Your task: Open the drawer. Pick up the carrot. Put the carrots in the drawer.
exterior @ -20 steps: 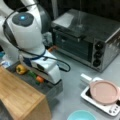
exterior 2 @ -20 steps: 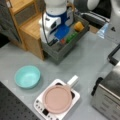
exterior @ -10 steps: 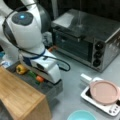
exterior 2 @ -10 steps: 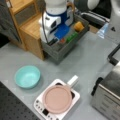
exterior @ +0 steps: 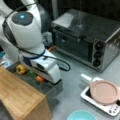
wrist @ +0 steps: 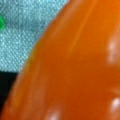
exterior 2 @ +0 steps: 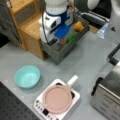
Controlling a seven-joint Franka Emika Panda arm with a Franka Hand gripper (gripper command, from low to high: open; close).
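In a front view the gripper point(exterior: 42, 79) reaches into the open drawer point(exterior: 53, 91) at the carrot point(exterior: 40, 79), its grasp impossible to tell; in a front view the carrot point(exterior 2: 62, 40) lies inside; the wrist view is filled by the carrot point(wrist: 75, 67), with no writing readable.

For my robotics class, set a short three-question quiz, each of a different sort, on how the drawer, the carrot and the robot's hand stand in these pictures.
1. True or false: the drawer stands pulled open in both front views.
2. Multiple choice: the carrot is A) on the pink pan, B) inside the drawer under the hand, C) in the teal bowl.
3. Fill in: beside the carrot in the drawer lie a green item and a ______ lumpy item.

Key: 1 true. 2 B: the hand is low over the drawer, and the carrot fills the wrist view. 3 yellow.
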